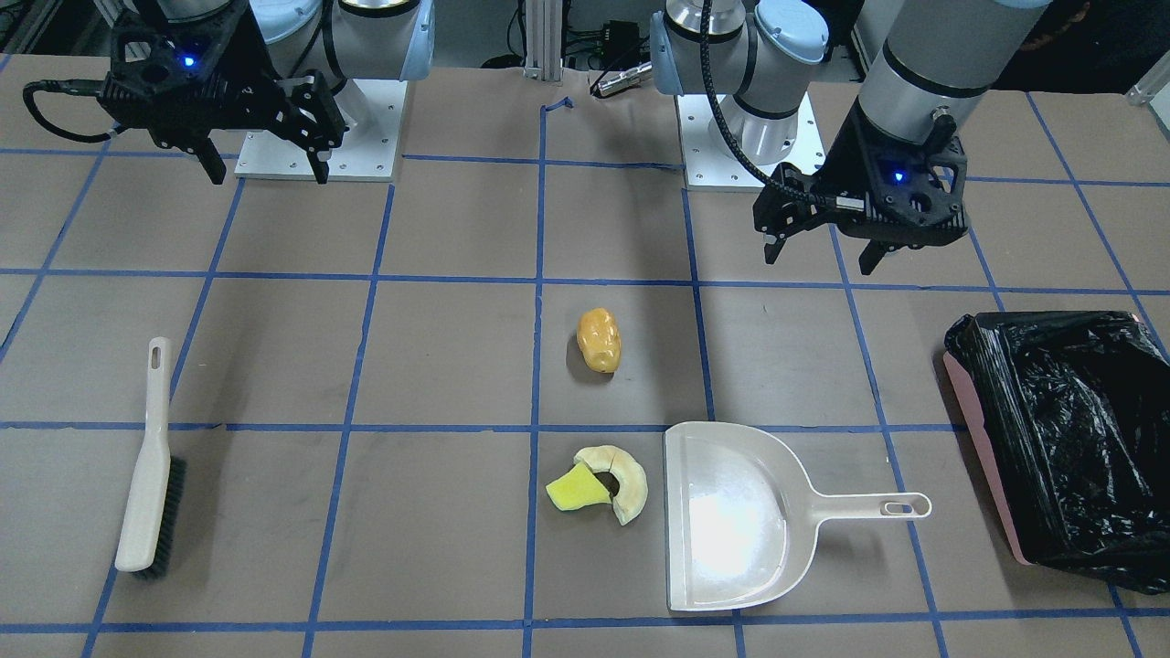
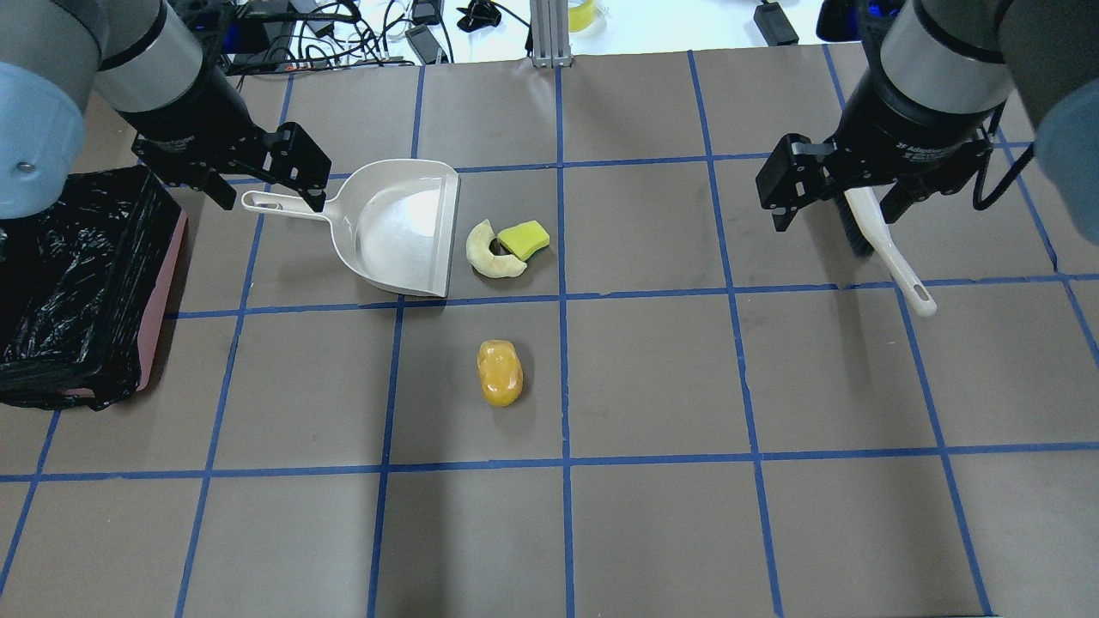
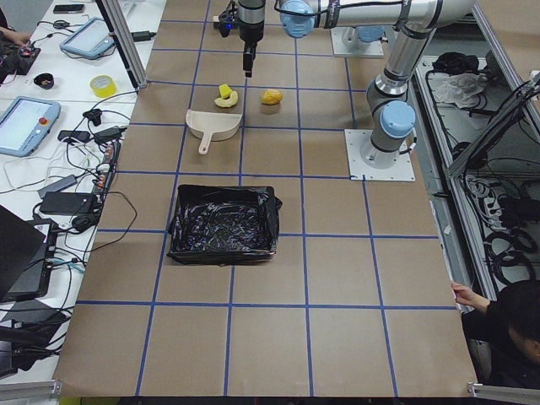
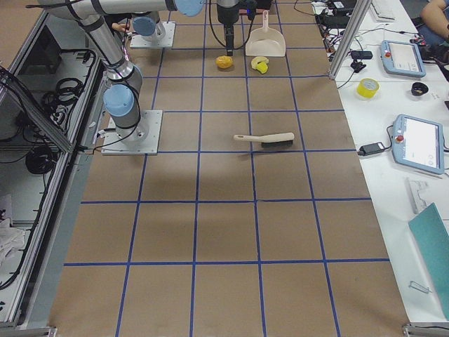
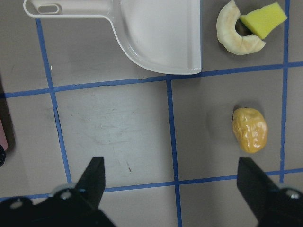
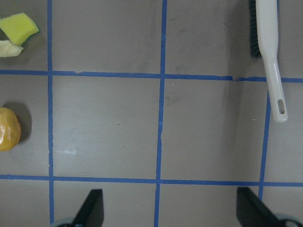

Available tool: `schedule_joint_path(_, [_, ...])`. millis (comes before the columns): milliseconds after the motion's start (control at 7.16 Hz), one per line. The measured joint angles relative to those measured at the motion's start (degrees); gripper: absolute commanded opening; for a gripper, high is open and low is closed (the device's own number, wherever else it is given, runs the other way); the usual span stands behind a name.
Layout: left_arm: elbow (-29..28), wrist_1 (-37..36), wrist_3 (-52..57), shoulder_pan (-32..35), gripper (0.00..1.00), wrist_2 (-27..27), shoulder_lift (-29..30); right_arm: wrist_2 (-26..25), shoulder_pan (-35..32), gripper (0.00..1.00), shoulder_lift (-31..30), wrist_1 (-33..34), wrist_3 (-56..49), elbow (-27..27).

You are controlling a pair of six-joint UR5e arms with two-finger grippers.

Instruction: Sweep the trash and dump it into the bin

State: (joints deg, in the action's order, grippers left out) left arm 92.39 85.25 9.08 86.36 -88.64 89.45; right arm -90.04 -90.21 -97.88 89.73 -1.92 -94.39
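Note:
The trash lies mid-table: a glossy yellow-brown lump (image 1: pixel 599 340) (image 2: pixel 500 372) (image 5: pixel 249 129), a pale beige ring segment (image 1: pixel 629 475) (image 2: pixel 485 255), and a yellow-green wedge (image 1: pixel 576 491) (image 2: pixel 525 239) resting against the ring. The ring and wedge sit just off the open mouth of the beige dustpan (image 1: pixel 731 512) (image 2: pixel 403 227). The pink bin (image 1: pixel 983 457) (image 2: pixel 159 292) with its black bag stands at the robot's far left. My left gripper (image 1: pixel 820 258) (image 2: pixel 270 193) (image 5: pixel 173 189) hovers open and empty above bare table on my side of the dustpan. My right gripper (image 1: pixel 270 174) (image 2: pixel 831 219) (image 6: pixel 169 208) hovers open and empty over bare table on my side of the brush.
A beige hand brush (image 1: pixel 146 466) (image 2: pixel 884 249) (image 6: pixel 272 52) with dark bristles lies flat on the robot's right side. The table is brown paper with a blue tape grid. Both arm bases (image 1: pixel 320 137) stand at the robot's edge.

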Motion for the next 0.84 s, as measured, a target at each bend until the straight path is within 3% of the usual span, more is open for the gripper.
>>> schedule_joint_path(559, [0.1, -0.1, 0.5, -0.1, 1.00, 0.0, 0.7, -0.4, 0.2, 1.00, 0.2, 0.1, -0.2, 0.0])
schedule_joint_path(838, [0.2, -1.3, 7.0, -2.3, 1.00, -0.2, 1.3, -0.7, 1.1, 1.00, 0.6, 0.3, -3.4, 0.0])
